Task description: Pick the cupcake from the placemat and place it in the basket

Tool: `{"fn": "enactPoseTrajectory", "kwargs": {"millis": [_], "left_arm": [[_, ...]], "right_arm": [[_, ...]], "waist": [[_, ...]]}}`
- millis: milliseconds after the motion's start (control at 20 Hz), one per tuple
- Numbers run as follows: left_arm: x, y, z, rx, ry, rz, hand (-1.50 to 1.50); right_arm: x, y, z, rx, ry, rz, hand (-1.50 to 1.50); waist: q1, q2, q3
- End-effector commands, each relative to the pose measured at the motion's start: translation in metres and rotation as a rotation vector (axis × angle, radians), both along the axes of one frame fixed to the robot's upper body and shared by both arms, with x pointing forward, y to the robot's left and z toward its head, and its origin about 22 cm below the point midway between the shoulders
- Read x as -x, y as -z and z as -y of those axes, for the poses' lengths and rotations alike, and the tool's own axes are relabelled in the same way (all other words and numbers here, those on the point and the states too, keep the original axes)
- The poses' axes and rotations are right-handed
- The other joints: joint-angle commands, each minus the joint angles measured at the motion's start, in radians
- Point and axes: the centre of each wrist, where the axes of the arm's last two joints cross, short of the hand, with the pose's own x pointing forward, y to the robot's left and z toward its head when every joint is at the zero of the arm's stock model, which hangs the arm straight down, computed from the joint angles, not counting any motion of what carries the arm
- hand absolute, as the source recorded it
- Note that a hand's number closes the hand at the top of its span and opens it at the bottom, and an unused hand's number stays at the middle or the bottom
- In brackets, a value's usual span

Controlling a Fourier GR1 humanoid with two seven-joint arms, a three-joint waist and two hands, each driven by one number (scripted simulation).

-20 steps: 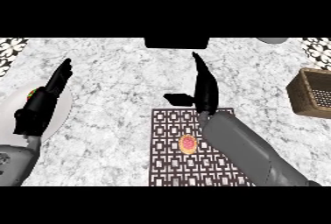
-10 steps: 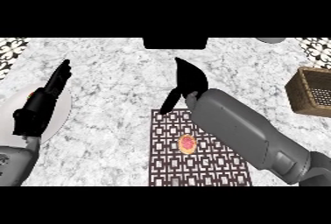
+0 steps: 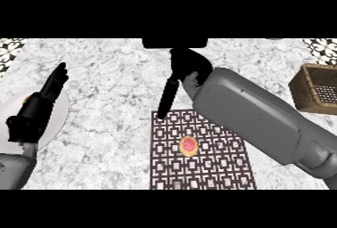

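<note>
I am looking steeply down on the marble desk (image 3: 112,80). The cupcake (image 3: 189,145) is sitting on the dark patterned placemat (image 3: 223,171), roughly in the mat's middle and a little toward its left side. The mat is lying against the near edge of the desk, about midway along it. Nothing is touching the cupcake.

The right robot hand (image 3: 187,67) is hanging over the desk beyond the far edge of the placemat, apart from the cupcake. It is holding nothing. Its thumb is stretching out straight and pointing back toward the mat's far left corner, with the tip just at that corner. Its grey forearm (image 3: 256,116) is crossing the mat's right side and covering part of it.

The left robot hand (image 3: 39,111) is resting near the left edge of the desk, with its fingers straight, lying together and pointing toward the far edge. It is empty as well. It is lying over a pale round plate (image 3: 59,122).

The brown basket (image 3: 319,89) is standing at the right edge of the desk, well apart from the placemat and from both hands. I cannot make out anything inside it.
</note>
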Motion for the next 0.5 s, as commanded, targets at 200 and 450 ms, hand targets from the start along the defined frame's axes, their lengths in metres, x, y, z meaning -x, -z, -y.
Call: {"fn": "enactPoseTrajectory", "kwargs": {"millis": [200,450], "left_arm": [[-0.001,-0.001,-0.007,0.001,-0.009,0.016,0.00],[0.002,-0.008,0.003,-0.001,0.018,0.019,0.00]], "right_arm": [[0.023,0.014,-0.004,0.163,0.042,-0.161,-1.50],[0.021,0.026,-0.005,0.190,0.068,-0.257,-1.50]], "waist": [[0.006,0.014,0.002],[0.016,0.014,0.001]]}}
